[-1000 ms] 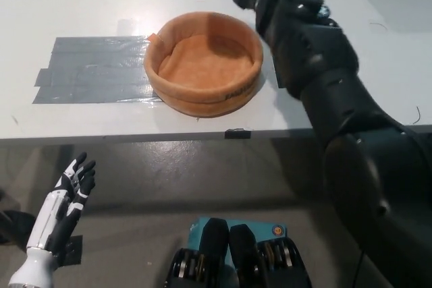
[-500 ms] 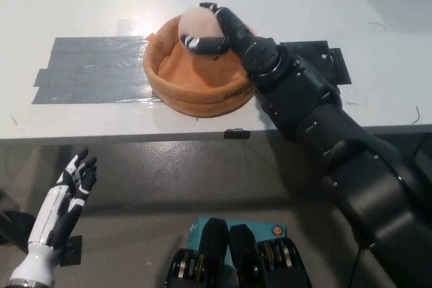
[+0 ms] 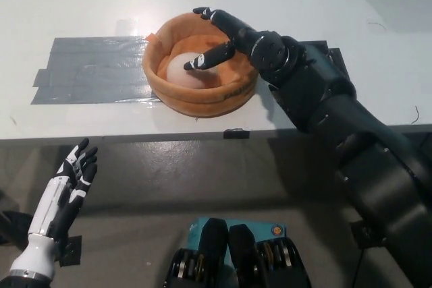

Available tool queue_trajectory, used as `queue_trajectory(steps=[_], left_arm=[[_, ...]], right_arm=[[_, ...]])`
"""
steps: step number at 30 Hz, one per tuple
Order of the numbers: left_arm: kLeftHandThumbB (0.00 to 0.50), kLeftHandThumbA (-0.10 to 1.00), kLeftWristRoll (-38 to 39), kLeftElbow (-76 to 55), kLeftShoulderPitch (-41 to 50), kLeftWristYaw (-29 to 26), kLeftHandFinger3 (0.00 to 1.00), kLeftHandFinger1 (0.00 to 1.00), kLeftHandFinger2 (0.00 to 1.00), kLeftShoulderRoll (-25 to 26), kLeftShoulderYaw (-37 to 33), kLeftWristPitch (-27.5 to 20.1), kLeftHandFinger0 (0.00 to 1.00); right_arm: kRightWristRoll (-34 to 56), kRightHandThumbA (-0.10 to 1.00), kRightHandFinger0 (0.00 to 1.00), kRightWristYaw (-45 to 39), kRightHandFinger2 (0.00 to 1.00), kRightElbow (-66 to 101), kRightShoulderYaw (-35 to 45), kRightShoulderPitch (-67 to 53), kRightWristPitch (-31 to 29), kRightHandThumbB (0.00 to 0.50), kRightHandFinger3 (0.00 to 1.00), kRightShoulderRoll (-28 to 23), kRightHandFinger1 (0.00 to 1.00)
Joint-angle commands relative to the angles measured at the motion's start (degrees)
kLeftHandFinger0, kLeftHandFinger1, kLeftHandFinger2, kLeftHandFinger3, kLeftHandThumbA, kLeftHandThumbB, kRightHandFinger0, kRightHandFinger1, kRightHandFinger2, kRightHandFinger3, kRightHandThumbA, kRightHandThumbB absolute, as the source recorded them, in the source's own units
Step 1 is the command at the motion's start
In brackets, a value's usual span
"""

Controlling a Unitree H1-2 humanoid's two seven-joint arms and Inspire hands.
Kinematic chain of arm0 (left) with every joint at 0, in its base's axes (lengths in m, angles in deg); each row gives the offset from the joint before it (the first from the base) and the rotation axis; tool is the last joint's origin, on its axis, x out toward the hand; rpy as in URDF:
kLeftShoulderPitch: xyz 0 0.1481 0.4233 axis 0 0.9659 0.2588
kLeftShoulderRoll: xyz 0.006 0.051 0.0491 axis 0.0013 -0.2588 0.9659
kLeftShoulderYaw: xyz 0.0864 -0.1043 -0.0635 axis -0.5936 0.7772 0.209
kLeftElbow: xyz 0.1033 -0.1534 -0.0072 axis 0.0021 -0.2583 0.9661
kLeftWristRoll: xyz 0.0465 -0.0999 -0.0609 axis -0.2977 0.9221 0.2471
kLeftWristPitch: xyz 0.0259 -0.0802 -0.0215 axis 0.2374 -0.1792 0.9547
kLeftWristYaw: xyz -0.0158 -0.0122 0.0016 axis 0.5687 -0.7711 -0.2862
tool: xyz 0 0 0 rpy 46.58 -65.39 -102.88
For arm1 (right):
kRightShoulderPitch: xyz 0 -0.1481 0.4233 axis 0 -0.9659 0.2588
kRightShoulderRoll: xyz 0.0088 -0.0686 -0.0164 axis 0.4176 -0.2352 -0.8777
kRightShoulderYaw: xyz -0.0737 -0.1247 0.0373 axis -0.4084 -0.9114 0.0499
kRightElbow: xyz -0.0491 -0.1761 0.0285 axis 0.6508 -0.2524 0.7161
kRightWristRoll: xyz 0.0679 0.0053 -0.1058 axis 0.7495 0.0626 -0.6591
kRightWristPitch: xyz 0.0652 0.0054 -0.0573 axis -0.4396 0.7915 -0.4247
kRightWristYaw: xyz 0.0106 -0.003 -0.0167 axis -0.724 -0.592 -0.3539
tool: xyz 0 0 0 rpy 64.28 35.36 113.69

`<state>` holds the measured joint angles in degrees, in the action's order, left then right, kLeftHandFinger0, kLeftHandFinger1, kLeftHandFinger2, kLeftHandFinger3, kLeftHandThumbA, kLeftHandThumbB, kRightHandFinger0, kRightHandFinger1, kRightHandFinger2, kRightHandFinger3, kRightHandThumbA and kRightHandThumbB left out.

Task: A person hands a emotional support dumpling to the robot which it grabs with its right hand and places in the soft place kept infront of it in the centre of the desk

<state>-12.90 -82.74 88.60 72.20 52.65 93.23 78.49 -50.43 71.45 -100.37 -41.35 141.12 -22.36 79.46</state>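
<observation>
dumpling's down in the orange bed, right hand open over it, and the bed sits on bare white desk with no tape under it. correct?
Not quite. The orange bed sits over a patch of grey tape stuck on the white desk; the head view shows the strips running out to its left. The rest holds: the dumpling lies inside the bed and the right hand is open above it.

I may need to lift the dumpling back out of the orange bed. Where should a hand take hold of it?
Grip the pale round plush dumpling across its domed top, coming straight down: the soft orange bed's raised rim blocks its sides. The black right hand is open over it; the white left hand rests low.
</observation>
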Motion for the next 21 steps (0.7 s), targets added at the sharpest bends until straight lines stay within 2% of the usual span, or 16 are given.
queue_trajectory(steps=[1,6,9,10,11,12,14,16,18,20,21], left_arm=[[0.030,0.84,-0.41,-1.32,-0.59,0.89,1.00,1.00,1.00,1.06,-0.13,-0.03,1.00],[0.016,0.84,-1.01,-1.21,-0.44,0.72,1.00,1.00,1.00,0.89,-0.40,-0.73,1.00],[0.040,0.85,-0.54,-1.02,-0.86,0.86,1.00,1.00,1.00,0.88,-0.27,-0.46,1.00],[0.036,0.85,-0.49,-0.90,-1.09,0.96,1.00,1.00,1.00,1.17,-0.13,-0.33,1.00],[0.019,0.84,-0.25,-0.73,-1.16,1.01,1.00,1.00,1.00,1.19,-0.02,-0.57,1.00],[0.024,0.82,-0.01,-0.51,-1.26,1.10,1.00,1.00,1.00,1.27,0.11,-0.84,1.00],[0.028,0.83,-0.17,-0.37,-1.39,1.12,1.00,1.00,1.00,1.41,0.09,-0.71,1.00],[0.012,0.83,-0.23,-0.60,-1.18,1.05,1.00,1.00,1.00,1.34,0.09,-0.63,1.00],[0.019,0.85,-0.91,-0.66,-0.94,0.71,1.00,1.00,1.00,1.23,-0.03,-0.84,1.00],[0.026,0.85,-1.14,-0.76,-0.46,0.53,1.00,1.00,1.00,1.23,0.06,-0.77,1.00],[0.026,0.87,-1.60,-0.76,-0.42,0.32,1.00,1.00,1.00,1.08,-0.11,-0.53,1.00]], right_arm=[[-0.70,1.00,1.00,1.01,1.00,3.54,1.82,4.55,-3.96,0.500,1.00,-1.69,1.00],[0.39,1.00,1.00,3.32,1.00,9.40,5.19,3.50,-5.69,0.500,1.00,-4.12,1.00],[2.16,1.00,1.00,3.13,1.00,22.35,9.64,0.49,-6.44,0.500,1.00,-7.74,1.00],[3.43,1.00,1.00,2.08,1.00,30.04,11.73,-1.73,-6.42,0.466,1.00,-9.25,1.00],[3.91,1.00,1.00,1.26,1.00,34.93,12.61,-3.35,-5.73,0.473,1.00,-10.27,1.00],[4.14,1.00,1.00,0.19,1.00,42.70,13.64,-6.16,-4.21,0.493,1.00,-11.88,1.00],[4.39,1.00,1.00,-0.72,1.00,50.36,14.70,-9.18,-1.58,0.500,1.00,-13.14,1.00],[5.42,1.00,1.00,-2.26,1.00,63.82,16.50,-15.24,4.35,0.500,1.00,-14.85,1.00],[6.95,1.00,1.00,-3.83,1.00,77.26,17.95,-22.15,8.63,0.459,1.00,-16.58,1.00],[7.80,1.00,1.00,-4.43,1.00,82.35,18.43,-24.85,10.30,0.451,1.00,-16.76,1.00],[10.30,1.00,1.00,-4.86,1.00,88.94,19.28,-28.88,10.70,0.424,1.00,-17.27,1.00]])
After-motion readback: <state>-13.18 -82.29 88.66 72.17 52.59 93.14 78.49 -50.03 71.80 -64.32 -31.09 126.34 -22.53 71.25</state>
